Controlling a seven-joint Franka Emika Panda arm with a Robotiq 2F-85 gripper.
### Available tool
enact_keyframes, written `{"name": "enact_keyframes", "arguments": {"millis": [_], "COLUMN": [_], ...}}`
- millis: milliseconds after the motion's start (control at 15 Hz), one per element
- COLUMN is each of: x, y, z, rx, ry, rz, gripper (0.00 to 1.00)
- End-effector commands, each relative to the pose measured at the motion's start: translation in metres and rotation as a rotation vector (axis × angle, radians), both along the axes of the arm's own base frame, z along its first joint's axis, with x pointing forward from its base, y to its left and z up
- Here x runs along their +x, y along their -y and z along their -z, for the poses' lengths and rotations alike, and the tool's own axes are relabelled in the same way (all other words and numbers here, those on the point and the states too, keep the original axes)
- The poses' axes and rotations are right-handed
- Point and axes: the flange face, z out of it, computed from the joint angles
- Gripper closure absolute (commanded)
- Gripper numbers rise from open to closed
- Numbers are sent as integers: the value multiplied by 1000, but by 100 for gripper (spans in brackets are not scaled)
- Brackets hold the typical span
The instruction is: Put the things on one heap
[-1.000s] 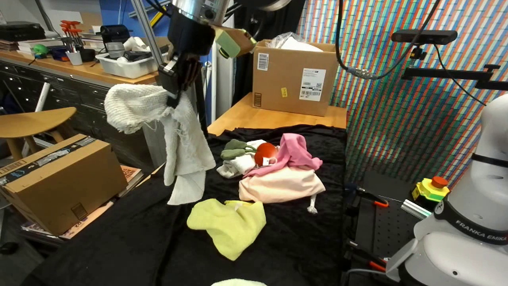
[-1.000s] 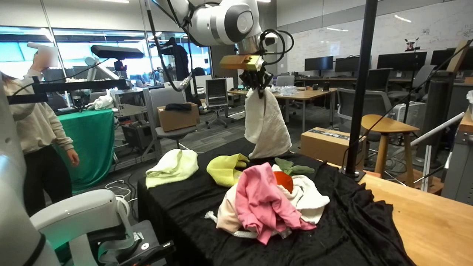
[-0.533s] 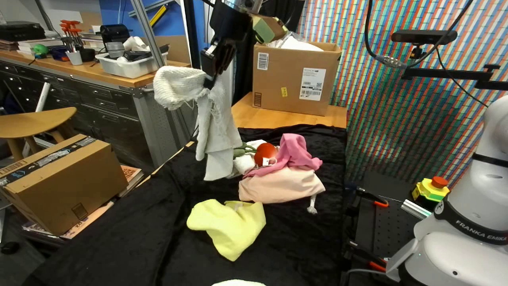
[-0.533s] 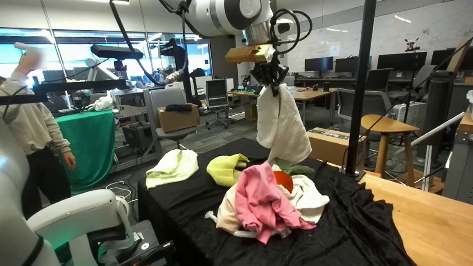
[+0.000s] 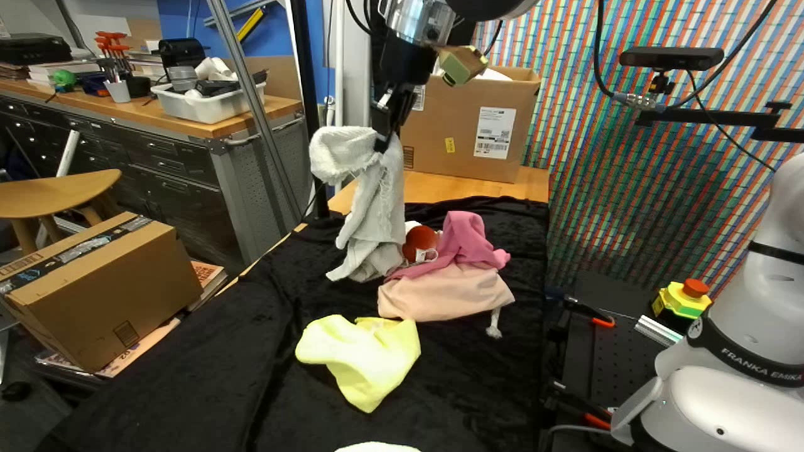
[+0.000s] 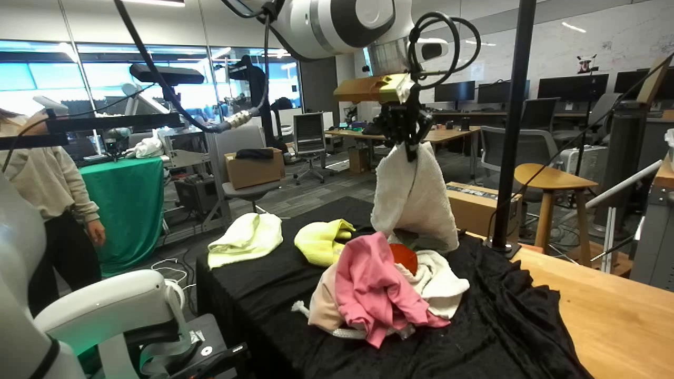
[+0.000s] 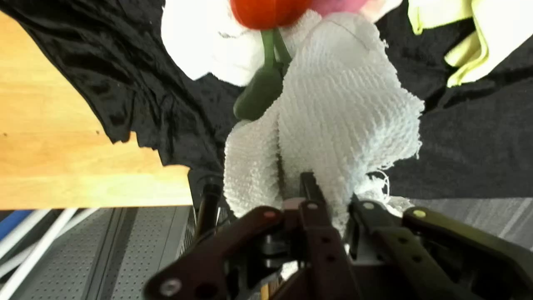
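My gripper is shut on a white towel, which hangs from the fingertips. Both also show in an exterior view, the gripper above the towel, and in the wrist view. The towel's lower end is at the heap, over the green leaves of a red plush. The heap also holds a pink cloth, a peach bag and a white cloth. A yellow cloth lies apart from the heap. A pale yellow cloth lies farther off.
A black cloth covers the table. A cardboard box stands at one table end. A black pole rises from the table edge near the heap. Another box stands beside the table.
The gripper has carried the white towel across to the heap and lowered it. The towel's lower end now bends at the heap and covers the green leaves. The other cloths have not moved.
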Motion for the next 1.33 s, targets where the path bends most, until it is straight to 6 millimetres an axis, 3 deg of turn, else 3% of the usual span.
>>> {"name": "enact_keyframes", "arguments": {"millis": [0,533,733,867,933,1000,1267], "x": [-8,-11,-10,-9,-9,-8,-7], "y": [16,21,18,16,15,14,12], "z": [37,134,151,152,150,146,129], "rx": [-44,-187,-211,-213,-213,-210,-192], "ry": [-131,-395,-433,-433,-428,-422,-384], "rz": [-34,-110,-129,-137,-135,-139,-139], "gripper": [94,94,94,92,64,63,33]}}
